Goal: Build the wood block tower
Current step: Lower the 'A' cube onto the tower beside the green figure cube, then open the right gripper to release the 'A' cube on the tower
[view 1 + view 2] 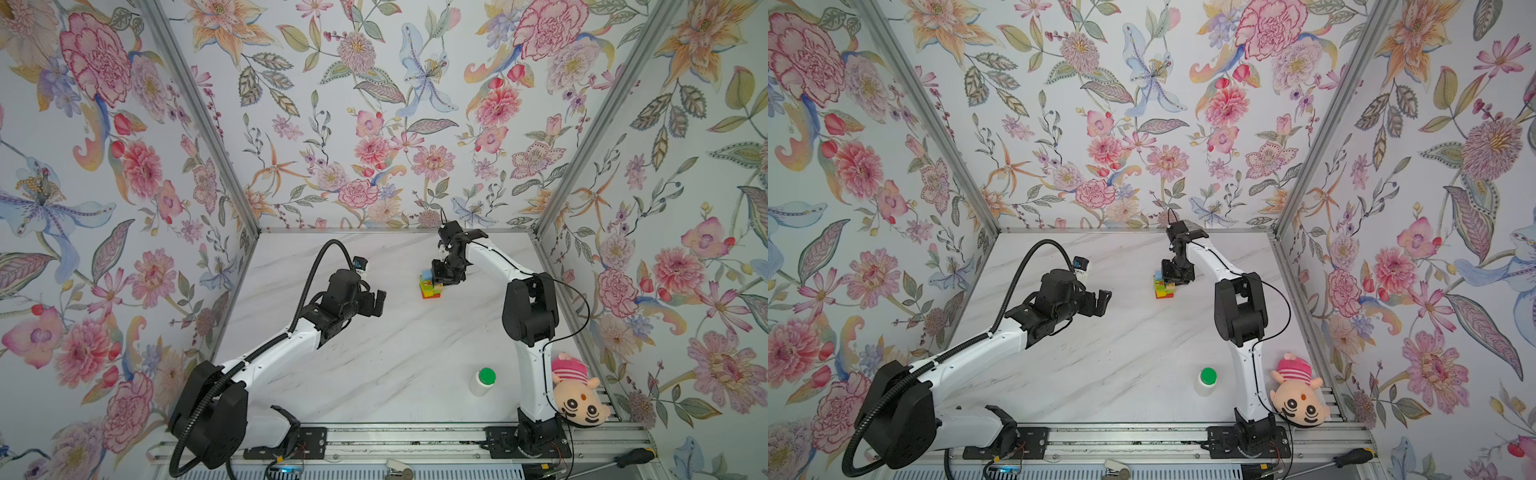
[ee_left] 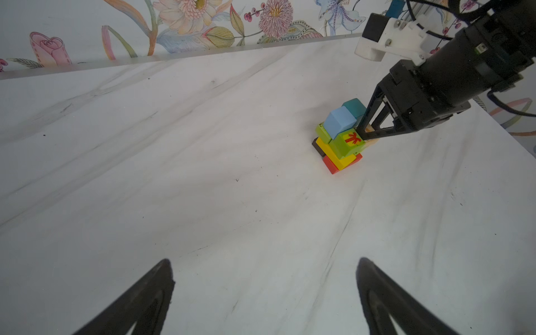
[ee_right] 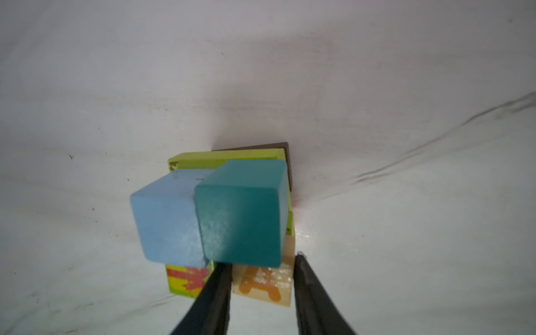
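**Camera placement: one overhead stereo pair, plus one camera on each wrist.**

Both top views sit high above the front rail (image 1: 395, 432) and look down and toward the back wall (image 1: 374, 124). They take in the whole table (image 1: 374, 374) from far off and share nearly everything, including the tower (image 1: 430, 284) (image 1: 1165, 286). The left wrist camera sits low and faces out past the left gripper (image 2: 264, 261) across bare marble. It catches the tower (image 2: 339, 142) at middle distance, with the right gripper (image 2: 366, 134) at it. The right wrist camera looks steeply down from very near. The tower (image 3: 232, 208) fills its centre, and the tan cube (image 3: 261, 285) lies between its own fingers (image 3: 214, 295).
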